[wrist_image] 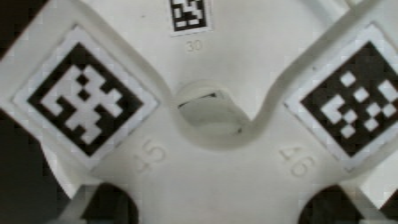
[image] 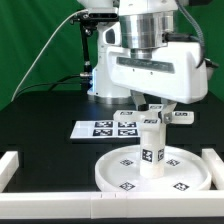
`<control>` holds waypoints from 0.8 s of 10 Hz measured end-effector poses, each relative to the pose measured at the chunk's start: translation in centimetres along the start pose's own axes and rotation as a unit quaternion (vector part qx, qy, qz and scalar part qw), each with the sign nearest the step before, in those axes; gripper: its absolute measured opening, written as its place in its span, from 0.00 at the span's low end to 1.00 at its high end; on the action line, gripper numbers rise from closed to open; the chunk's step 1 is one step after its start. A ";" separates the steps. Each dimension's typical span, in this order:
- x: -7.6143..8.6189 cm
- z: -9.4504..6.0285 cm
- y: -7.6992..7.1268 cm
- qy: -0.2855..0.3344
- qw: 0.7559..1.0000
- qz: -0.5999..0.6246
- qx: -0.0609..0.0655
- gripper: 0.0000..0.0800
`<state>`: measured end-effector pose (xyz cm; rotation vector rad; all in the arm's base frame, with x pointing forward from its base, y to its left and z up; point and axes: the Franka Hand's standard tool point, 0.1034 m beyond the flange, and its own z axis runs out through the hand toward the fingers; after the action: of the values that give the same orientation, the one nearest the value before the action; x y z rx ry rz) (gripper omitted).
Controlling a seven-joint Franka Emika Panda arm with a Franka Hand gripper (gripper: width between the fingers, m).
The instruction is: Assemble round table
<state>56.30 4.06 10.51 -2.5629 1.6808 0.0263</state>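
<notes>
Cross-shaped base [wrist_image: 196,110] held in my jaws [image: 160,110], tagged arms spreading either side; centre hole [wrist_image: 210,112] fills wrist view; jaws fairly wide, clamped on base, fingertips themselves hidden behind it; leg [image: 152,148] upright directly below jaws, standing at middle of round disc [image: 125,170] on table [image: 45,120]; step by my judgement: release base, now seated on leg top; keep base level, hole centred on leg, open jaws without shifting; risk: tilt or tug knocks leg over; marker board [image: 105,128] lies beyond disc, well apart from jaws.
</notes>
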 end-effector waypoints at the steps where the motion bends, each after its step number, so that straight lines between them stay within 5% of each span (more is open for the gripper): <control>1: 0.0 0.0 0.0 -0.003 0.998 0.057 0.004 0.55; 4: -0.1 0.1 0.0 -0.010 0.994 0.109 0.007 0.55; 5: -0.2 0.1 0.0 -0.010 0.995 0.095 0.007 0.74; 8: -0.3 -1.7 -0.8 -0.016 1.000 -0.018 0.009 0.81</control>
<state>56.87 4.50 12.25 -2.5658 1.6165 0.0496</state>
